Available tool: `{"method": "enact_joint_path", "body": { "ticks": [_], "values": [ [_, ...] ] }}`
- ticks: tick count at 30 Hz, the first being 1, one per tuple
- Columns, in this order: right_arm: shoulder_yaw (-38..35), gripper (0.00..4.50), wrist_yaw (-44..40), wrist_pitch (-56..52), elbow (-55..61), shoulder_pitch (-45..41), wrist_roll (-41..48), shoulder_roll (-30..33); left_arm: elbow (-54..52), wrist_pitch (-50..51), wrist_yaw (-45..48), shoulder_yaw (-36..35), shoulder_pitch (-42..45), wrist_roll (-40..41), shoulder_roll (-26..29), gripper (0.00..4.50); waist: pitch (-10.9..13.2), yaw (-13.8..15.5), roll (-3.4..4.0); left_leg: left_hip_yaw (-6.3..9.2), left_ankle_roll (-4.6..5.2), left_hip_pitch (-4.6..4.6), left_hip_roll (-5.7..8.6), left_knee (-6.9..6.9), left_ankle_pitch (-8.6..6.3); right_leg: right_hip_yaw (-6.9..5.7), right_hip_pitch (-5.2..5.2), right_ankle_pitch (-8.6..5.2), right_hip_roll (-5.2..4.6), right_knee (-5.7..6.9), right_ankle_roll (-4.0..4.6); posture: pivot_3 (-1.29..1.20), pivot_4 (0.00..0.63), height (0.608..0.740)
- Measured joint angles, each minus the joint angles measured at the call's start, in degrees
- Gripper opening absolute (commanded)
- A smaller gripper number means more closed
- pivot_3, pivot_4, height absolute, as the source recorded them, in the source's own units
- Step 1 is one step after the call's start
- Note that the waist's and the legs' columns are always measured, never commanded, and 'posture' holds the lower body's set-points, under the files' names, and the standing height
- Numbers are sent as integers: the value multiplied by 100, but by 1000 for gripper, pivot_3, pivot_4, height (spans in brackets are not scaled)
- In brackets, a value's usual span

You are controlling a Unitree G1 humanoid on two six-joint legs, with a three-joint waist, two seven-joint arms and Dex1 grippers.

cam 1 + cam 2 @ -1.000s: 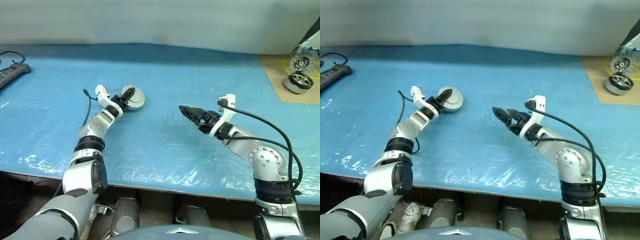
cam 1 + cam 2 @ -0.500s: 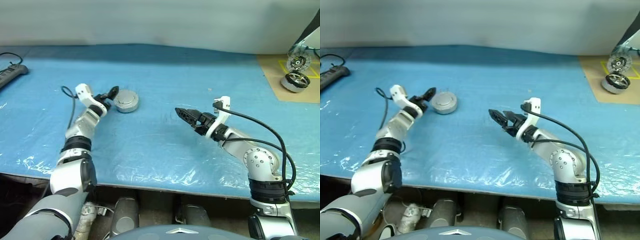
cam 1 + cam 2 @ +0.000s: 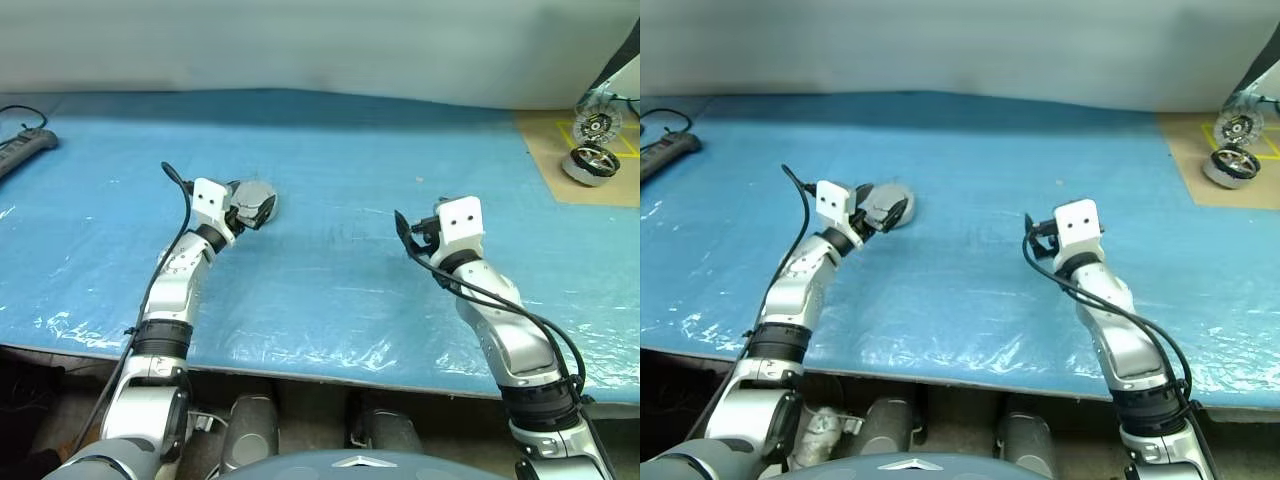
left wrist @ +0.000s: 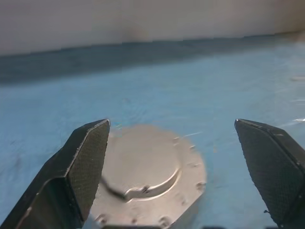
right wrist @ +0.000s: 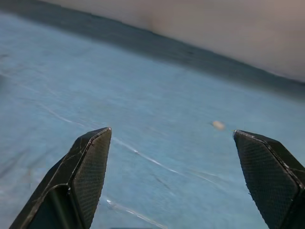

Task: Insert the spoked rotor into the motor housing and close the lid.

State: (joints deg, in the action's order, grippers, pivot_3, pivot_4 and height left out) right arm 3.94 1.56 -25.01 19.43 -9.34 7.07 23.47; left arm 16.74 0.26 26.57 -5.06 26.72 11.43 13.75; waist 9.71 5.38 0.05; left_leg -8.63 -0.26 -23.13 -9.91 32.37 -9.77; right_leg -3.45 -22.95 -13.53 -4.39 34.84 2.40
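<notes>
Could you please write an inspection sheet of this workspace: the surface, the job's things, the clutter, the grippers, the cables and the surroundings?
Surface: blue sheet over the table, wrinkled and shiny near the front edge; brown board at the far right corner.
Job's things: motor housing lies flat on the sheet with its lid closed, plain grey face up. Spoked rotor: on the brown board.
Clutter: small pale speck on the sheet; second motor unit with an upright striped disc on the brown board.
Grippers: left gripper open, fingers either side of the housing, not touching it; right gripper open, empty, over bare sheet.
Cables: black cables along both wrists; power strip at the far left.
Surroundings: pale wall behind the table.
</notes>
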Motion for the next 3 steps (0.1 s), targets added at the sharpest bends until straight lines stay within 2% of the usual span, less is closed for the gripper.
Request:
{"method": "enact_joint_path", "body": {
  "ticks": [3],
  "values": [
    [-215,4353,499,150,193,474,-560,-253,-649,278,-729,10,-314,-227,-296,4481,-1,-24,2,-7,0,6,2,0,0,9,0,0,0,-2,0,0,150,740]
  ]
}}
